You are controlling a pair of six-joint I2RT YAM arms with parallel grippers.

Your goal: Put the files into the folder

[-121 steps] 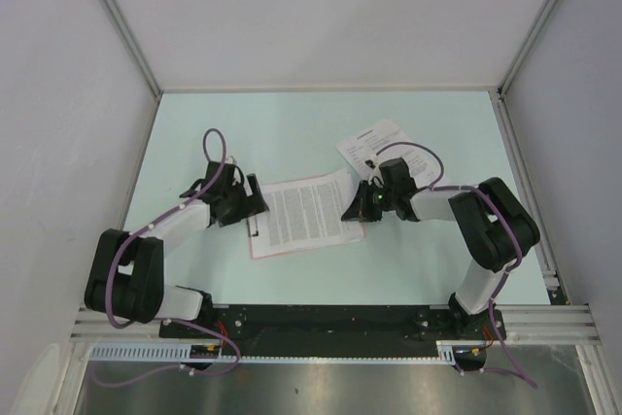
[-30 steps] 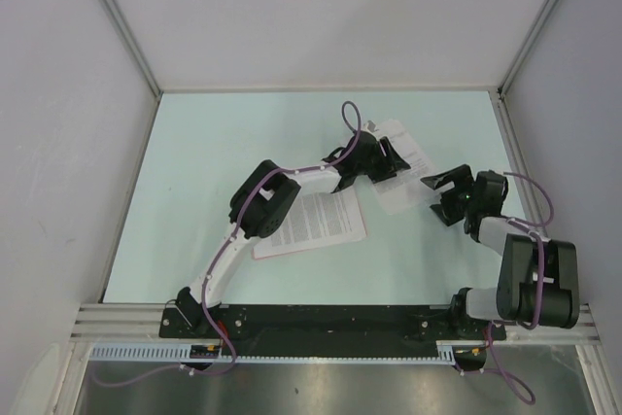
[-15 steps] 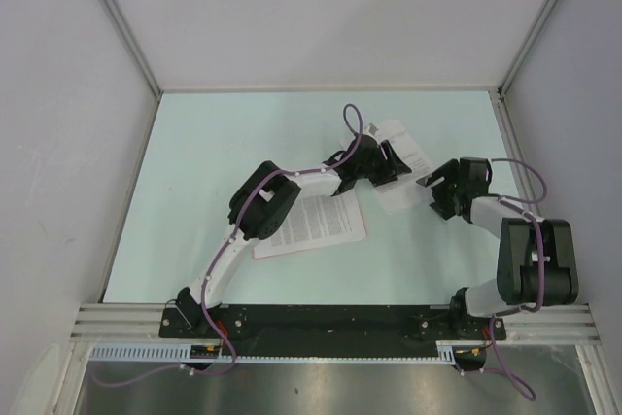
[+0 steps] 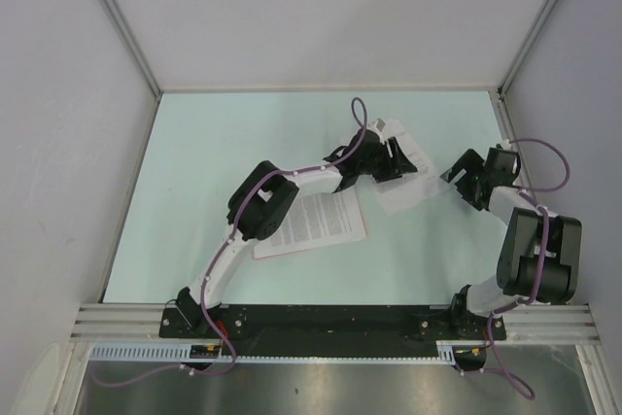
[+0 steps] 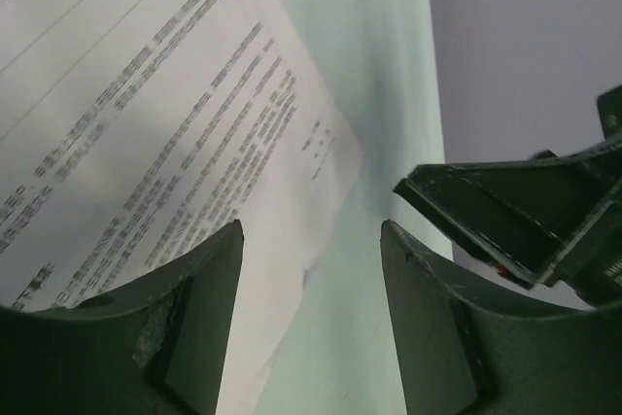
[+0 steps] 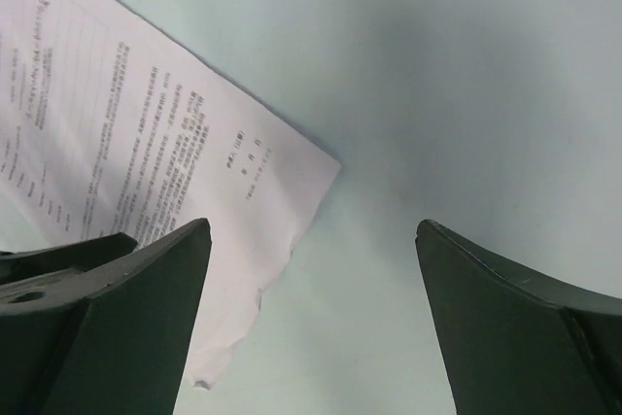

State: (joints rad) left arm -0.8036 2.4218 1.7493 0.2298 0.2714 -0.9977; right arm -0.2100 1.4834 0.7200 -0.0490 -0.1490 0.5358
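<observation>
One printed sheet (image 4: 316,221) already lies flat on the pink folder (image 4: 292,249) near the middle of the table (image 4: 214,162), with only a thin strip of pink showing along its near edge, so that part of the job looks done. The work is now on the loose sheet (image 4: 400,193), which lies further back and to the right, close beside the folder and skewed to it. The left arm reaches diagonally over the folder so that the left claw (image 5: 311,240) can come down on that sheet. Its fingers stand partly apart, one over the printed paper and the other over bare table, with the sheet's edge running between them. It grips nothing; the pose looks meant either to pin the paper or to catch its edge. The right claw (image 6: 311,230) sits just beside the sheet's right corner, spread wide and empty, with the corner and bare table between its fingers. That width probably gives it room to take the thin edge from the side once it lifts. A flat sheet offers little to pinch, which is likely why both arms crowd one corner. The folder's clip does not show from above.
</observation>
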